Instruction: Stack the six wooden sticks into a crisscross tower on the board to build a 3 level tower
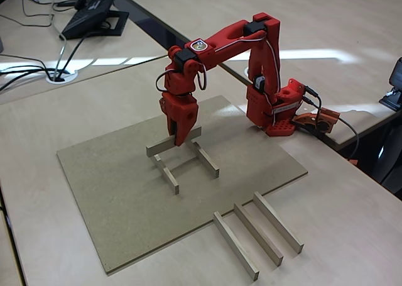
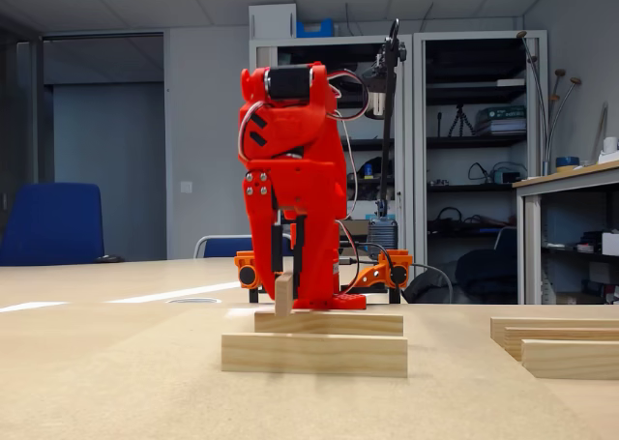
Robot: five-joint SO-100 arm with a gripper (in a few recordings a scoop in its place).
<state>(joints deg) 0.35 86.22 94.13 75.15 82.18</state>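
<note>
Held stick (image 1: pixel 173 143): one pale wooden bar sits clamped between the red jaws, lying crosswise over the far ends of the two sticks below; in the low fixed view its end (image 2: pixel 283 293) faces the camera and rests on or just above the farther stick, contact unclear.
Base sticks: two parallel bars lie flat on the board, one to the left (image 1: pixel 166 173) and one to the right (image 1: pixel 205 158) in the raised fixed view; in the low fixed view they appear as a near bar (image 2: pixel 313 354) and a farther one (image 2: pixel 329 322).
Spare sticks (image 1: pixel 257 234): three bars lie side by side, parallel, on the pale surface just off the board's near right edge, apart from each other.
Board (image 1: pixel 119 192): tan panel flat on the surface, carrying the started tower.
Gripper (image 1: pixel 178 132): points down over the board, jaws clenched on the held stick.
Arm base (image 1: pixel 273 110): stands at the board's far right corner.
Background: a phone (image 1: pixel 94 12) sits on the far surface.
</note>
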